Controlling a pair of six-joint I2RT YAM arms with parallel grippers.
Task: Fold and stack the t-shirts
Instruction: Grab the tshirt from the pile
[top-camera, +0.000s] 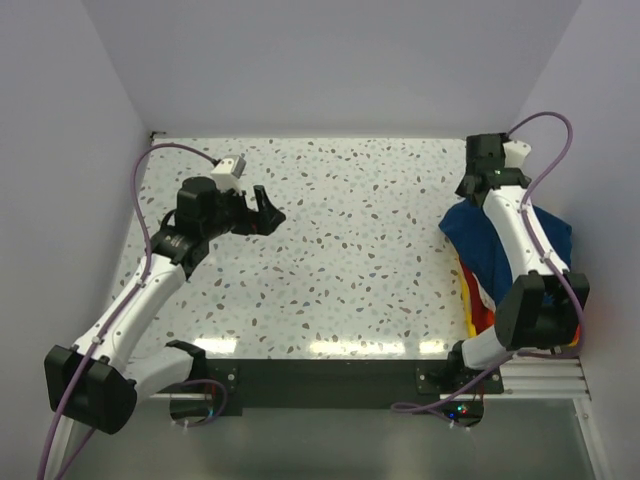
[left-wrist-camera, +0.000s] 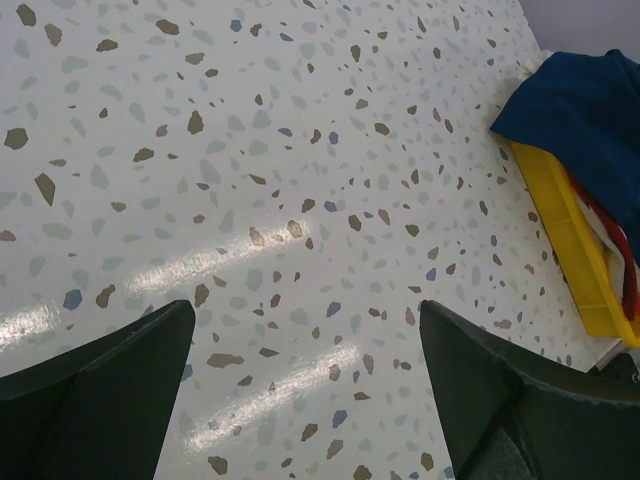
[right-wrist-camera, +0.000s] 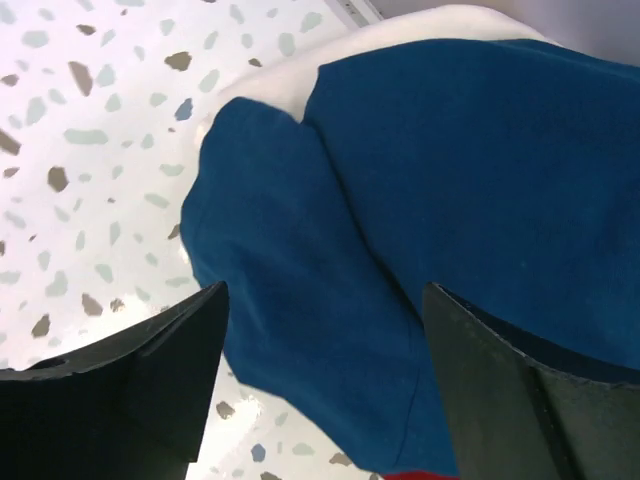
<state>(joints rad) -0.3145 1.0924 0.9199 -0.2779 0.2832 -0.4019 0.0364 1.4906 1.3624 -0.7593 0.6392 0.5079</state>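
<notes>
A navy blue t-shirt (top-camera: 480, 238) lies crumpled on top of a pile in the yellow bin (top-camera: 467, 305) at the right edge of the table. Orange-red cloth (top-camera: 483, 317) and cream-white cloth (top-camera: 478, 290) show under it. My right gripper (top-camera: 470, 188) is open and empty, just above the navy shirt's far-left edge. In the right wrist view the navy shirt (right-wrist-camera: 450, 170) fills the space beyond the open gripper (right-wrist-camera: 322, 300), with cream-white cloth (right-wrist-camera: 300, 75) behind it. My left gripper (top-camera: 272, 210) is open and empty above the bare table at the left.
The left wrist view shows the open gripper (left-wrist-camera: 305, 310) over speckled tabletop (left-wrist-camera: 250, 150), with the yellow bin (left-wrist-camera: 565, 225) and navy shirt (left-wrist-camera: 590, 110) far off at the upper right. White walls close in the table on three sides.
</notes>
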